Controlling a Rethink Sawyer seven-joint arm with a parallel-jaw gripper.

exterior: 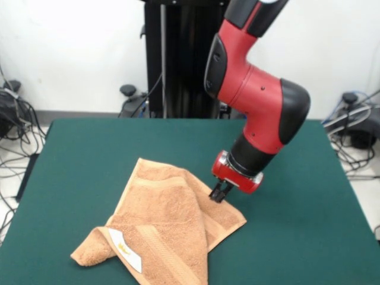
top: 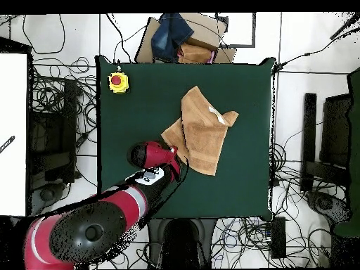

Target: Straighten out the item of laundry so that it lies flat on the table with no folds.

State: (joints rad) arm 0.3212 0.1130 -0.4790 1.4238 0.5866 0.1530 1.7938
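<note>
**Robot gripper poised at the edge of a folded orange towel on a green table**

A small tan-orange terry towel [exterior: 163, 228] lies on a dark green table [exterior: 309, 237], towards the middle of the felt-like top and well away from every edge. It is not flat. One large part is folded over the rest, so that the cloth forms an uneven, roughly diamond-shaped heap with several layers. A woven border band [exterior: 169, 252] runs across the near part, and a small white label [exterior: 126, 249] sits beside it. One corner at the near left is rolled under and bulges up.

The red and black arm [exterior: 255, 101] comes down to the towel's right side. Its gripper [exterior: 220, 192] is at the towel's edge, just above or touching the cloth. The dark fingertips are close together, but I cannot tell whether they are pinching cloth or are merely closed or nearly closed.

In the overhead view a yellow box with a red button [top: 118, 81] stands at one table corner, well apart from the towel.

The towel looks light, soft and limp. It will likely sag and drag rather than slide as one piece. A sensible hold would be a free corner or the top layer's edge, pinching one layer only, then pulling outward to open the fold.
</note>
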